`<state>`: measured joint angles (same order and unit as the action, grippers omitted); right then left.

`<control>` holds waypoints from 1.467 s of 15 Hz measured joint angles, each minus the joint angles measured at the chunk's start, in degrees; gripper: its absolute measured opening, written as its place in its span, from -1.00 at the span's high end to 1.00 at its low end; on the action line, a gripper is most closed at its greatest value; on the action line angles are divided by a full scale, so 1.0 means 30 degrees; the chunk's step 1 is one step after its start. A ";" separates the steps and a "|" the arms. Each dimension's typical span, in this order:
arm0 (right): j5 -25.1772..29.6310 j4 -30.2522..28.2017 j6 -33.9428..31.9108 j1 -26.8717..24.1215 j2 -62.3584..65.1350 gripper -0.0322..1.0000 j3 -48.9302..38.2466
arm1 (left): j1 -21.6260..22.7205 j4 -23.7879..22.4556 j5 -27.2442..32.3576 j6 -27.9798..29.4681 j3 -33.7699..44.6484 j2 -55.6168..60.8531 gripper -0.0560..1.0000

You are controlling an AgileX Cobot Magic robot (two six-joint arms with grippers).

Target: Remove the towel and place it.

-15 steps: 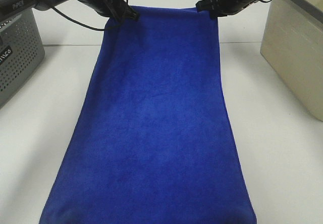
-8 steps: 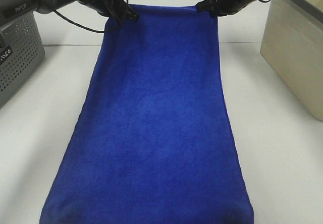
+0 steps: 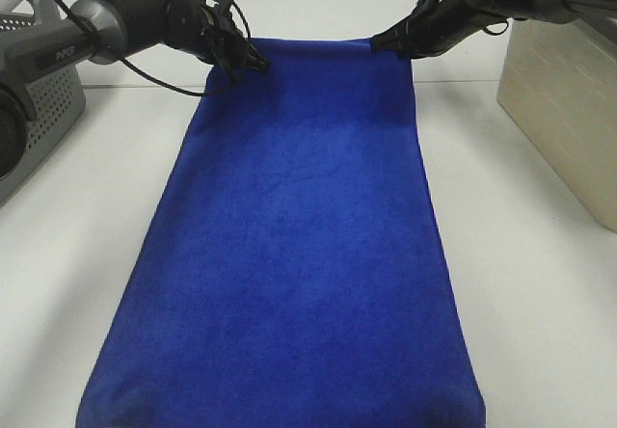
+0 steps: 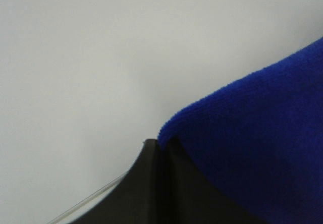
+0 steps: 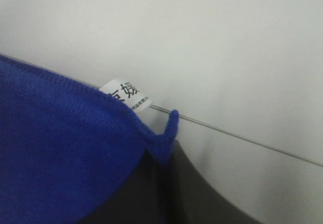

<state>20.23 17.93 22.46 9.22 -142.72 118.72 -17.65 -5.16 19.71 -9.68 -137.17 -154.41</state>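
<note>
Up top, the left gripper [image 3: 258,64] and right gripper [image 3: 378,42] each pinch a far corner of the towel [image 3: 299,245], which lies spread down the white table [image 3: 540,283].

Towel [image 3: 289,254]: deep royal-blue microfibre, large rectangle | State: spread open and smooth, few faint creases | Pose: lengthwise, far edge taut, its two far corners pinched and slightly lifted | Place: on the white table [image 3: 540,283], centred, to the right of the grey basket [image 3: 34,110] | Detail: small white printed tag [image 5: 126,95] at one far corner
</note>
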 joint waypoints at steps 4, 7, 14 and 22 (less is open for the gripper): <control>-0.0439 0.0000 0.0000 0.0000 -0.0707 0.91 0.0000 | 0.0000 -0.0038 -0.1184 0.0000 0.0000 -0.0668 0.87; -0.0649 0.0325 0.0000 0.0000 -0.0917 0.91 0.0000 | 0.0000 -0.0057 -0.1509 0.0000 0.0000 -0.1184 0.87; -0.0993 0.1222 0.0019 0.0000 -0.1356 0.91 0.0000 | 0.0095 -0.0115 -0.2540 0.0000 0.0000 -0.1375 0.87; -0.0917 0.2387 0.0019 0.0000 -0.1356 -0.05 0.0000 | 0.0592 -0.0076 -0.3113 0.0688 0.0000 -0.1375 0.10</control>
<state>17.48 25.10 22.52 9.22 -146.79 118.72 -15.87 -5.39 10.37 -7.62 -137.17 -158.54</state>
